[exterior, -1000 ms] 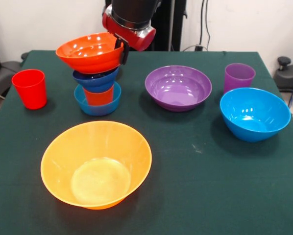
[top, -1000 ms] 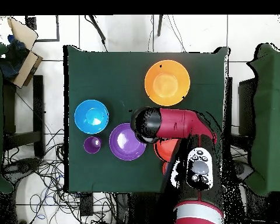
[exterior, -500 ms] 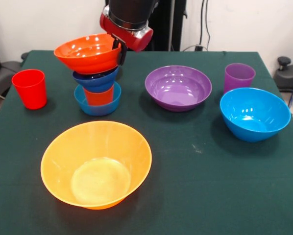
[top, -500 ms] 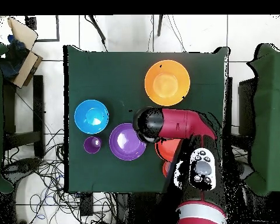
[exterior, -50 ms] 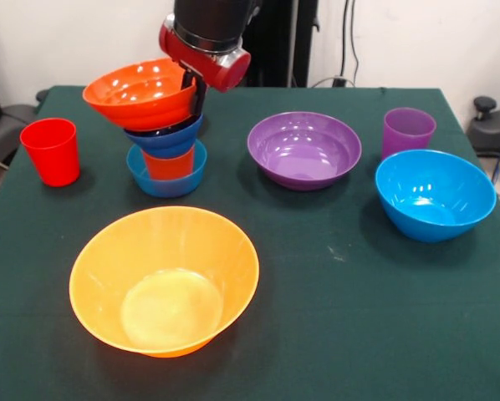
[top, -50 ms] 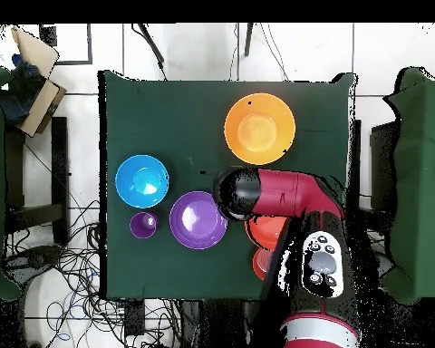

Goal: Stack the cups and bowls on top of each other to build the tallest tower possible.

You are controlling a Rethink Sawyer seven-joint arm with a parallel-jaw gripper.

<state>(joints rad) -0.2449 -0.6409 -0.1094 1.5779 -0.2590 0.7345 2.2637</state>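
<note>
You've got the tool (exterior, -50 ms: 198, 83) clamped on the right rim of the glossy red-orange plastic bowl (exterior, -50 ms: 140, 92), mouth up but tilted toward the camera, left edge low. It sits atop the small dark blue bowl (exterior, -50 ms: 166, 138), orange-red cup (exterior, -50 ms: 168, 164) & small light blue bowl (exterior, -50 ms: 168, 180), far-left on the green desk (exterior, -50 ms: 334, 317). Big yellow-orange bowl (exterior, -50 ms: 165, 280) sits upright nearer the camera, apart.

Red-and-black arm (top, -50 ms: 298, 204) — silver ring, grey button panel (top, -50 ms: 323, 265)
</note>
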